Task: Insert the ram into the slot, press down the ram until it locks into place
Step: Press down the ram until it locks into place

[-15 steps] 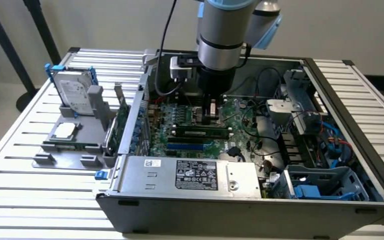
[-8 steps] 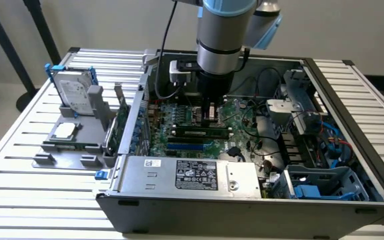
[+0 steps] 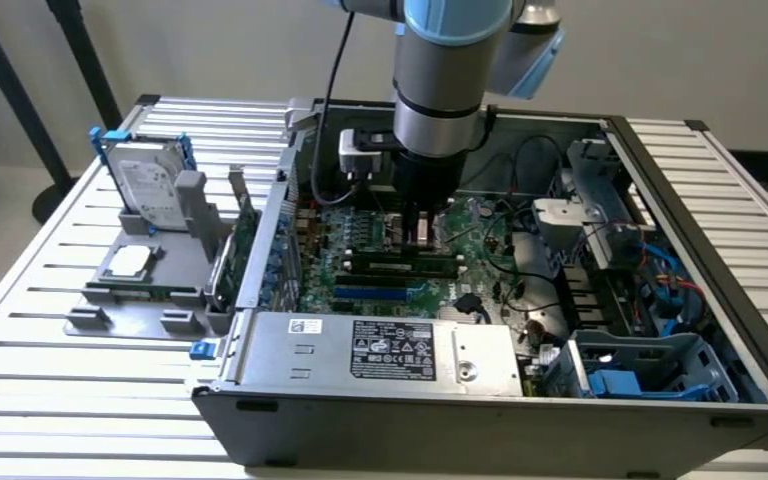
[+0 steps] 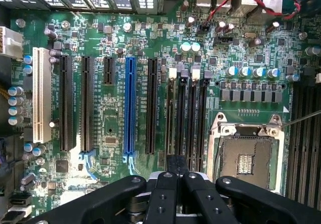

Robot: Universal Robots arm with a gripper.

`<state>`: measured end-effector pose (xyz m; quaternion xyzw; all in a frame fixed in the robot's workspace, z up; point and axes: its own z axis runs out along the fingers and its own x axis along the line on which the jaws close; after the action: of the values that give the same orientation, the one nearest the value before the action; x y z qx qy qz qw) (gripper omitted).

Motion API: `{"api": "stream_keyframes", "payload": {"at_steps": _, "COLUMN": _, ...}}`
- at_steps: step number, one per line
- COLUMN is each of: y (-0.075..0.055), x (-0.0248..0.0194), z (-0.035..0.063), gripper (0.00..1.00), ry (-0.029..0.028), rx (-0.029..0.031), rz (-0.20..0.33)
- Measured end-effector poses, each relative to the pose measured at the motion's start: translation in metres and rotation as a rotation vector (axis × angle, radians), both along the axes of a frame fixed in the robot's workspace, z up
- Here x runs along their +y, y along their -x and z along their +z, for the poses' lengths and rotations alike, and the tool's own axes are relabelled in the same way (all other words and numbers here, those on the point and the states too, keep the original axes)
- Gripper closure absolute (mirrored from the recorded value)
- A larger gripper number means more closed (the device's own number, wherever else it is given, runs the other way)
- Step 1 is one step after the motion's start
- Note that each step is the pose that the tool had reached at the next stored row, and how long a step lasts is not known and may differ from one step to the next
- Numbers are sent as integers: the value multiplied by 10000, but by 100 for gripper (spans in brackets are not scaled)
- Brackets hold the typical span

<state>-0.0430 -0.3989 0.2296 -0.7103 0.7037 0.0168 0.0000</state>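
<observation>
The ram, a thin green stick with dark chips, stands on edge in the row of black memory slots on the motherboard, inside the open computer case. My gripper reaches straight down into the case, its fingertips right at the ram's top edge, slightly toward the exterior view's right of its middle. Whether they touch it I cannot tell. In the wrist view the black fingers are shut together, and the gripper sits over the end of the parallel black slots with pale end clips.
A blue slot and black expansion slots lie beside the memory slots. The processor socket sits on their other side. The power supply box, a blue drive cage, loose cables and the case walls stand around the motherboard. A hard drive stands outside.
</observation>
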Motion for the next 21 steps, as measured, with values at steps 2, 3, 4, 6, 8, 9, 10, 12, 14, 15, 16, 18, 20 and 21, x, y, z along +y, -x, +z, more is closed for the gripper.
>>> {"api": "stream_keyframes", "payload": {"at_steps": 2, "y": 1, "x": 0, "z": -25, "gripper": 89, "ry": -5, "rx": -1, "rz": 0}}
{"api": "stream_keyframes", "payload": {"at_steps": 3, "y": 1, "x": 1, "z": -34, "gripper": 89, "ry": -6, "rx": -2, "rz": 0}}
{"api": "stream_keyframes", "payload": {"at_steps": 4, "y": 1, "x": 1, "z": -34, "gripper": 89, "ry": -7, "rx": -2, "rz": 1}}
{"api": "stream_keyframes", "payload": {"at_steps": 6, "y": 0, "x": 4, "z": 20, "gripper": 89, "ry": -34, "rx": -15, "rz": -1}}
{"api": "stream_keyframes", "payload": {"at_steps": 8, "y": 1, "x": 2, "z": 117, "gripper": 89, "ry": -15, "rx": -5, "rz": -1}}
{"api": "stream_keyframes", "payload": {"at_steps": 9, "y": 1, "x": 2, "z": 163, "gripper": 89, "ry": -14, "rx": -5, "rz": -1}}
{"api": "stream_keyframes", "payload": {"at_steps": 10, "y": 1, "x": 2, "z": 207, "gripper": 89, "ry": -13, "rx": -5, "rz": 0}}
{"api": "stream_keyframes", "payload": {"at_steps": 12, "y": 1, "x": 2, "z": 263, "gripper": 89, "ry": -10, "rx": -4, "rz": 0}}
{"api": "stream_keyframes", "payload": {"at_steps": 14, "y": 1, "x": 2, "z": 262, "gripper": 89, "ry": -14, "rx": -5, "rz": 1}}
{"api": "stream_keyframes", "payload": {"at_steps": 15, "y": 1, "x": 2, "z": 262, "gripper": 89, "ry": -13, "rx": -5, "rz": 0}}
{"api": "stream_keyframes", "payload": {"at_steps": 16, "y": 1, "x": 2, "z": 261, "gripper": 89, "ry": -14, "rx": -6, "rz": 0}}
{"api": "stream_keyframes", "payload": {"at_steps": 18, "y": 1, "x": 2, "z": 262, "gripper": 89, "ry": -13, "rx": -5, "rz": 1}}
{"api": "stream_keyframes", "payload": {"at_steps": 20, "y": 1, "x": 2, "z": 262, "gripper": 89, "ry": -13, "rx": -5, "rz": 0}}
{"api": "stream_keyframes", "payload": {"at_steps": 21, "y": 1, "x": 2, "z": 262, "gripper": 89, "ry": -14, "rx": -5, "rz": 0}}
